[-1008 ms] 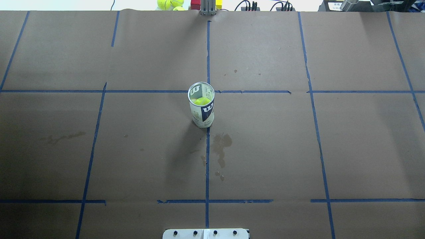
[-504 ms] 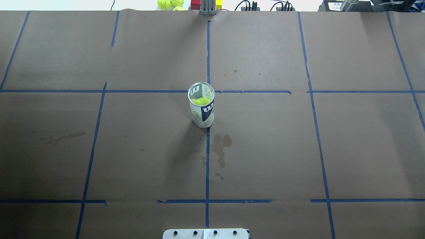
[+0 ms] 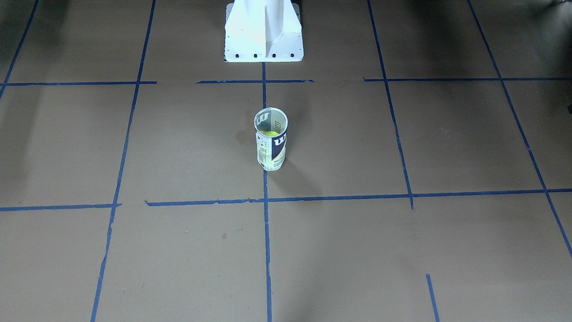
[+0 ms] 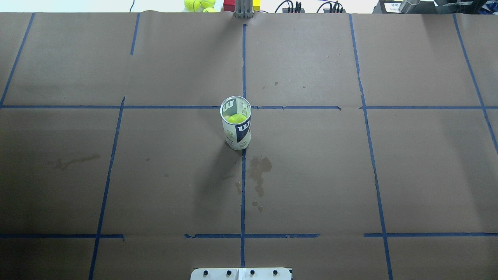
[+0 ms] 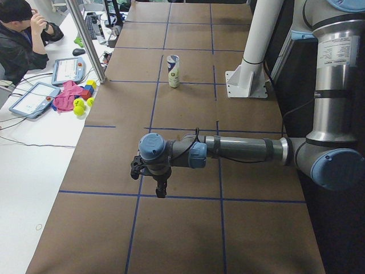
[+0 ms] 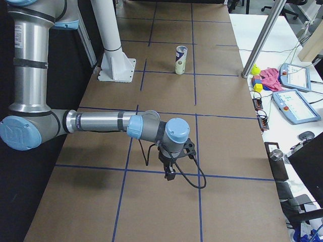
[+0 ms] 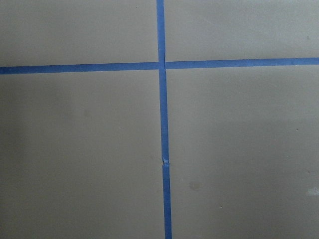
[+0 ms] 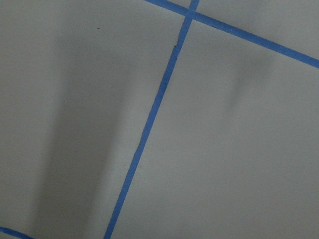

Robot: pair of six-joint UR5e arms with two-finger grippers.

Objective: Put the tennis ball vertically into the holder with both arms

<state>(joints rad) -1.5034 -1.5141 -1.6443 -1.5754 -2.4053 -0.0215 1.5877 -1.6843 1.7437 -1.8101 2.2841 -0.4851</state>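
Observation:
The holder stands upright at the table's middle, mouth up, with a yellow-green tennis ball inside it. It also shows in the front-facing view, with the ball in it, in the left view and in the right view. My left gripper hangs over the paper far from the holder, seen only in the left view. My right gripper hangs likewise at the other end, seen only in the right view. I cannot tell whether either is open or shut. Both wrist views show only paper and blue tape.
Brown paper with blue tape lines covers the table. The white pedestal base stands behind the holder. Spare tennis balls and coloured blocks lie beyond the far edge. An operator sits at a side desk with tablets.

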